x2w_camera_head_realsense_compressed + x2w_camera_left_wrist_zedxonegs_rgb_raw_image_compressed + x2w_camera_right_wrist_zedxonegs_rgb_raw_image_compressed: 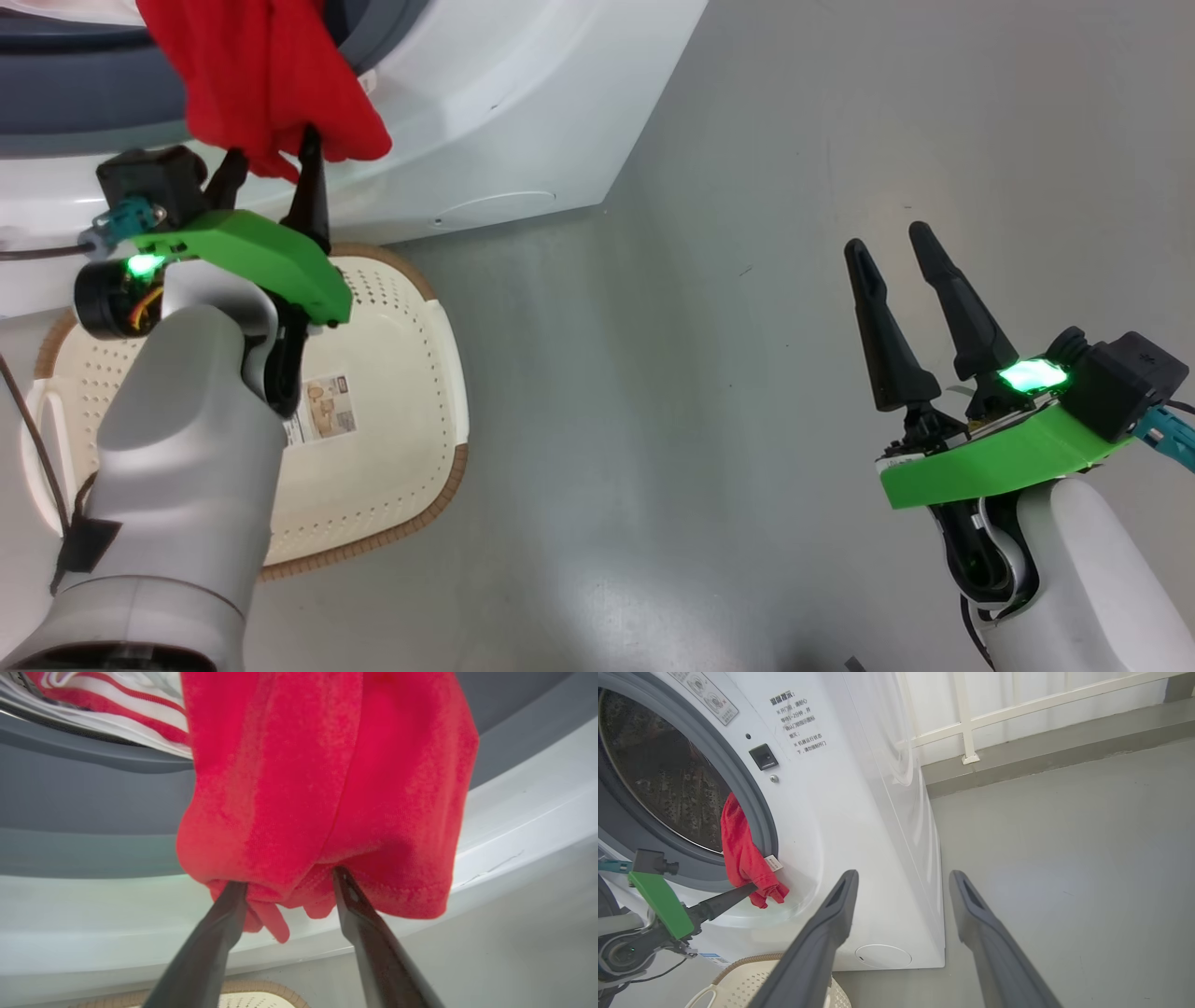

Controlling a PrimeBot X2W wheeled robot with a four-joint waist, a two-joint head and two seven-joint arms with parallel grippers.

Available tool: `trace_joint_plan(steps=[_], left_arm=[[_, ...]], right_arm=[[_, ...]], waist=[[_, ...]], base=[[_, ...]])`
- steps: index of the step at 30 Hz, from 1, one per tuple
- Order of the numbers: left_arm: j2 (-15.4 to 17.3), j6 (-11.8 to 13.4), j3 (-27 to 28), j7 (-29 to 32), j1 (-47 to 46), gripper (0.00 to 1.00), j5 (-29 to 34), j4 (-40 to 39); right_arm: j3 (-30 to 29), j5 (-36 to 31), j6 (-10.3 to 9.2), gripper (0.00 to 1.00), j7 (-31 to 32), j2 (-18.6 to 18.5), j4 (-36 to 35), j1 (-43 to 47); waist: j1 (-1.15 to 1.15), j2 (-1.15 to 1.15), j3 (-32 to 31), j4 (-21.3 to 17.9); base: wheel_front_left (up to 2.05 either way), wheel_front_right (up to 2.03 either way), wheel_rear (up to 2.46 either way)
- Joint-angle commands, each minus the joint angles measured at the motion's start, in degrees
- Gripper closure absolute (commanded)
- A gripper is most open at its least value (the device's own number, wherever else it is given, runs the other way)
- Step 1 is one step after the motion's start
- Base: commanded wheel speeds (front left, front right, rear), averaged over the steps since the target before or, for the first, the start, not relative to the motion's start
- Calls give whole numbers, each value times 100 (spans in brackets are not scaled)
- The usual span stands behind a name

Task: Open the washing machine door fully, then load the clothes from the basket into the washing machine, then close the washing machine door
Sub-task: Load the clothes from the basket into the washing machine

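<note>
Now | left gripper (pixel 288 879) wide at clothes (pixel 327 765) | right gripper (pixel 887 237) wide | right wrist view — label (pixel 774 862)

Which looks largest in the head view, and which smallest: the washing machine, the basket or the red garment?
1. washing machine, although the picture's edge cuts it off
2. basket, partly hidden behind the left arm
3. red garment, also cut off at the top
</note>
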Motion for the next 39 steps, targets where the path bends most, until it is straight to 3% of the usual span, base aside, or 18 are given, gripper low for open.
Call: trace_joint_plan(steps=[1,2,3,13,25,32,39], left_arm=[[138,30,94,-79,-172,56,-46,-106],[131,29,93,-85,-191,67,-54,-98],[126,27,99,-90,-206,100,-65,-106],[92,-6,0,-102,52,100,-51,-534],[317,74,398,-103,689,100,-19,-2317],[491,146,451,222,300,100,-73,-2251],[810,271,495,706,-649,100,-56,-1458]], right_arm=[[93,-20,9,0,-27,11,-119,30],[88,-22,9,0,-27,15,-120,29],[85,-24,9,0,-27,20,-121,26],[60,-35,9,0,-27,12,-114,38],[-18,-43,9,0,-27,-42,-112,166],[78,-28,9,0,-27,-34,-138,78],[75,-3,9,0,-27,77,-181,-18]], waist=[[0,0,4,4],[0,0,8,10],[0,0,12,16],[0,0,-36,133],[0,0,-118,303],[0,0,2,238],[0,0,368,-89]], base=[[0,0,0],[0,0,0],[0,0,0],[0,0,0],[0,0,0],[0,0,0],[0,0,0]])
